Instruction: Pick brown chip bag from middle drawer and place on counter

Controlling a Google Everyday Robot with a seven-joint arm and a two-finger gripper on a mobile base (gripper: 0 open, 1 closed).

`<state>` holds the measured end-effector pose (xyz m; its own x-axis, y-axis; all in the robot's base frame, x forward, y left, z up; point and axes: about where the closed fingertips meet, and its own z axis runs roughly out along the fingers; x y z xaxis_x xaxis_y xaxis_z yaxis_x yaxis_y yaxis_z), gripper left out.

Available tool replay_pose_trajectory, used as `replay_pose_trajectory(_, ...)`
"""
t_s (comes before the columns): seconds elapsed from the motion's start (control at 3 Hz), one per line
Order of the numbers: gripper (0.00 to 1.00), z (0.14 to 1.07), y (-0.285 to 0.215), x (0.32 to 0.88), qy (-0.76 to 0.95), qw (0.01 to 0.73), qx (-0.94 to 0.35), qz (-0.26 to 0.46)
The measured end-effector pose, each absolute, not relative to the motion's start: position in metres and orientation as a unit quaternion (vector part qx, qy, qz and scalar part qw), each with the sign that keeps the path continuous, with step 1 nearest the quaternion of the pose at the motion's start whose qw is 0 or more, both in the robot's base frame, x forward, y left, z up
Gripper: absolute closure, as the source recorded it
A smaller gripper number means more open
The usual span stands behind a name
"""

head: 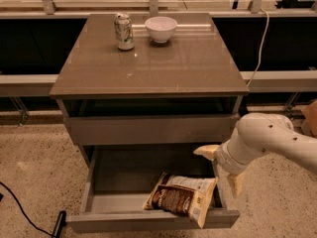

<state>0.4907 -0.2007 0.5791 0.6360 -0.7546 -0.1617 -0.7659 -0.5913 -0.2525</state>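
Note:
The brown chip bag (181,198) lies flat in the front right part of the pulled-out middle drawer (119,172), one cream end hanging over the front panel. My gripper (217,173) hangs at the drawer's right edge, just above and right of the bag, not touching it. Its two cream fingers (206,151) are spread apart and hold nothing. The glossy gray-brown counter (148,68) tops the cabinet above.
A soda can (124,31) and a white bowl (160,29) stand at the back of the counter. The top drawer (148,128) is closed. A black cable (20,207) lies on the speckled floor at the left. A railing runs behind the cabinet.

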Motion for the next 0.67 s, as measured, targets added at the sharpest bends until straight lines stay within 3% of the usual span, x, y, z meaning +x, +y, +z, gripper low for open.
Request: replay_pose_trajectory(0.67, 0.00, 0.521, -0.197, 0.476, 0.360, 0.159, -0.919, 0.031)
